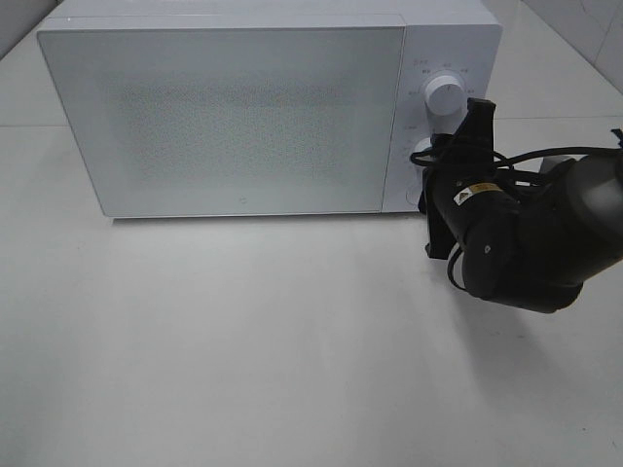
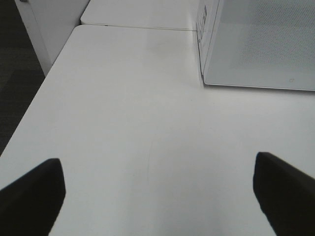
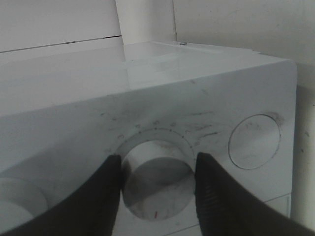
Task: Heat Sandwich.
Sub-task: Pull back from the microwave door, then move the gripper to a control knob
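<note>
Since the sandwich is nowhere in sight and the microwave door [image 1: 234,117] is shut, it is presumably inside. The right gripper [image 3: 156,160] pinches the lower dial [image 3: 157,189], likely to start heating. The left gripper [image 2: 157,196] hangs wide open over the tabletop [image 2: 138,123].

I take this for a robotics lab station: a boxy white microwave oven [image 1: 224,117] with a round white dial [image 3: 156,182] on a plain white tabletop [image 1: 243,341], dark floor [image 2: 15,73] beside.
</note>
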Available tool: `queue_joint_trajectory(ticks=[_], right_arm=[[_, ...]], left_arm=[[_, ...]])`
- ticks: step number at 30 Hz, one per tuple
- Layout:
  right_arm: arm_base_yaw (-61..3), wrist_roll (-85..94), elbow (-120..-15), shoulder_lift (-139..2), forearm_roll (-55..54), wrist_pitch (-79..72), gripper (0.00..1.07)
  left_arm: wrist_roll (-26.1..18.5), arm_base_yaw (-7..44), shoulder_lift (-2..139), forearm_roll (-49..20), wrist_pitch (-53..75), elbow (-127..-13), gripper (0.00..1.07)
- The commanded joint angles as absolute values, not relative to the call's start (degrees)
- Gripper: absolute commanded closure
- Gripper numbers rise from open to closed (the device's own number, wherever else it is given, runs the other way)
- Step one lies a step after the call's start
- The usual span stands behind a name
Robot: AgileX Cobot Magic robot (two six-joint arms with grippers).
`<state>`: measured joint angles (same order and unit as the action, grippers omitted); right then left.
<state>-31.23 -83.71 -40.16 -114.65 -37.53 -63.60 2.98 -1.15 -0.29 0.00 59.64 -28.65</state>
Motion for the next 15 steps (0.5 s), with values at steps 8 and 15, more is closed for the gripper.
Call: queue_joint_trajectory(ticks=[8, 15], right_arm=[[-31.2, -83.9, -40.7, -114.5, -35.4, -65.3, 0.87], [-31.2, -83.8, -40.7, -114.5, -33.7, -65.5, 0.64]], left_arm=[[2.9, -1.3, -1.8, 0.0, 59.4, -28.5, 0.09], [2.9, -1.3, -1.8, 0.0, 59.4, -28.5, 0.09]])
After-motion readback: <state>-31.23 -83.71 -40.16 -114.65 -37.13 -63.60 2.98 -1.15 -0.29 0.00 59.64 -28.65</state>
